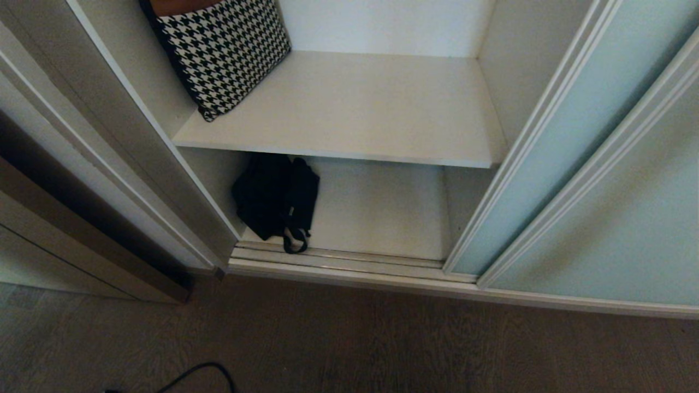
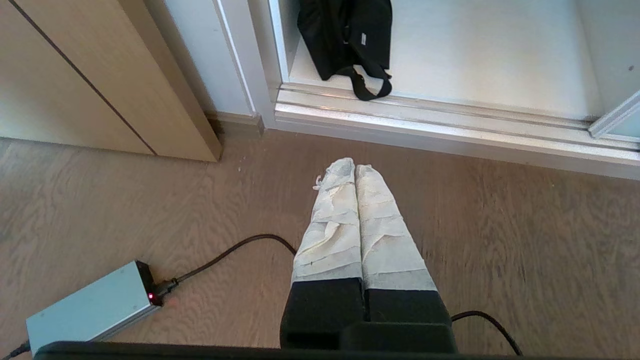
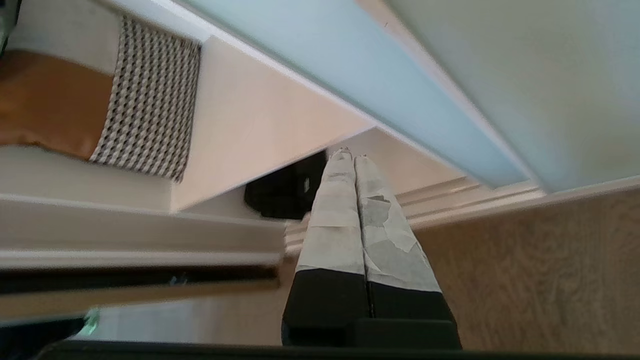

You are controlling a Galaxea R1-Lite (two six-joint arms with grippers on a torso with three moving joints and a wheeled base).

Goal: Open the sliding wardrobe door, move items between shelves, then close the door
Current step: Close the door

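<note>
- Two grippers show, each only through its own wrist camera. The left gripper (image 2: 355,167) hangs over the wood-grain floor (image 2: 500,240) short of the door track (image 2: 425,117), its taped fingers (image 2: 332,220) pressed together on nothing. The right gripper (image 3: 350,156) is turned on its side toward the open wardrobe, its fingers likewise pressed together and holding nothing.
- One cable (image 2: 225,252) runs across the floor to a grey power box (image 2: 85,305) beside the left gripper, well clear of the wardrobe.
- Past the track, the black bag (image 1: 276,199) lies slumped on the bottom shelf (image 1: 382,213) in its left front corner, its strap loop (image 1: 295,240) spilling onto the track.
- Judging by the slump, the bag is soft, light and floppy; it will sag and swing when lifted, and it looks neither fragile nor slippery.
- Best hold, I judge, is the strap loop at the front edge or a bunched fold of fabric on top; the fingers must part first.
- Above it, the upper shelf (image 1: 355,103) is bare on its right part, with a houndstooth cushion (image 1: 224,49) leaning at its left.
- Farthest right, the sliding wardrobe door (image 1: 568,147) stands pushed aside.
</note>
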